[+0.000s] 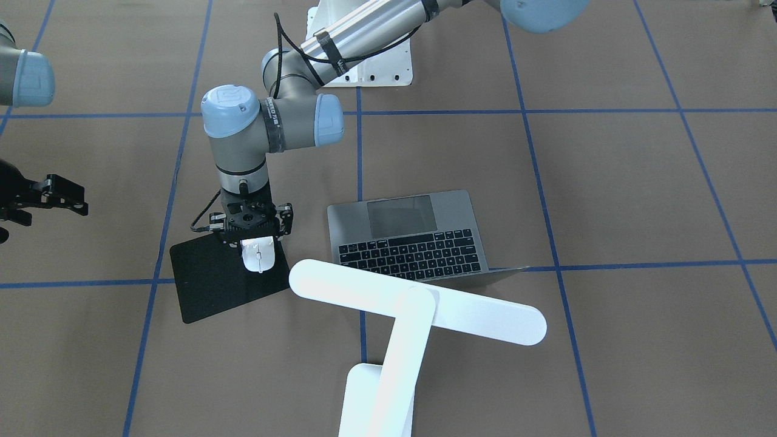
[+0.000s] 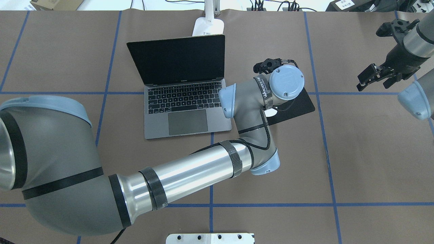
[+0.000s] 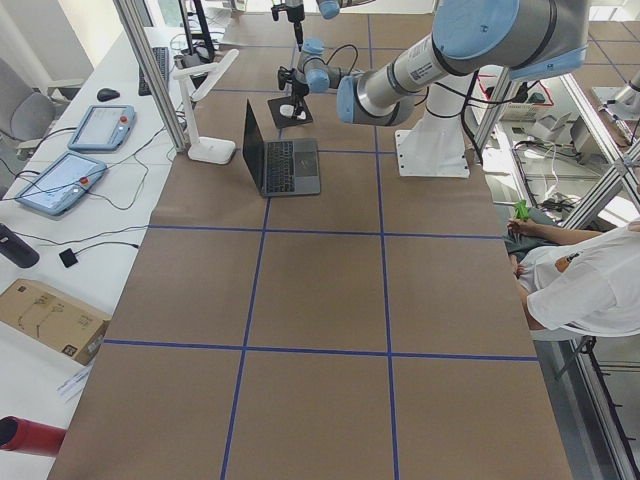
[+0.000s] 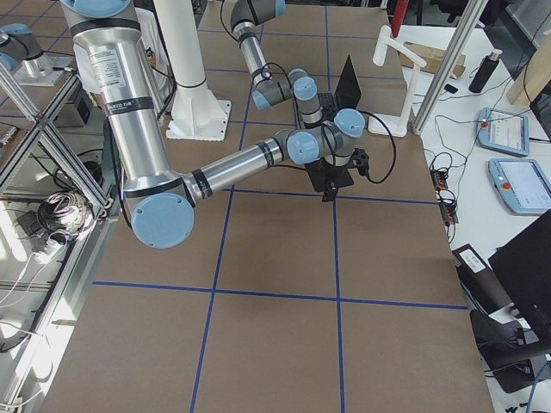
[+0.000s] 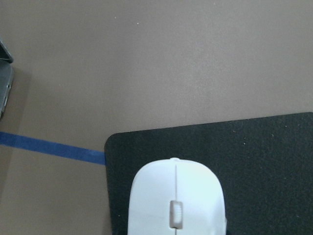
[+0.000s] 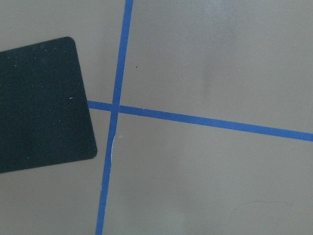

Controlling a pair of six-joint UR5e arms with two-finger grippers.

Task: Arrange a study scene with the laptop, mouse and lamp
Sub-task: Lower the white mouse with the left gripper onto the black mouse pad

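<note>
left gripper (image 1: 257,241) atop mouse (image 1: 258,258) on black pad (image 1: 209,288), jaws unreadable, perhaps clamped: settle flat before releasing; right gripper (image 1: 73,197) jaws apart.

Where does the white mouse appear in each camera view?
Exterior front-facing: mouse left of centre, on the black pad.
Overhead exterior: mouse right of centre, a sliver under the left arm.
Exterior left: mouse tiny, top centre.
Exterior right: hidden behind the arms.
Left wrist: mouse bottom centre.
Right wrist: not in it.
Landmark: the black pad under it.
</note>
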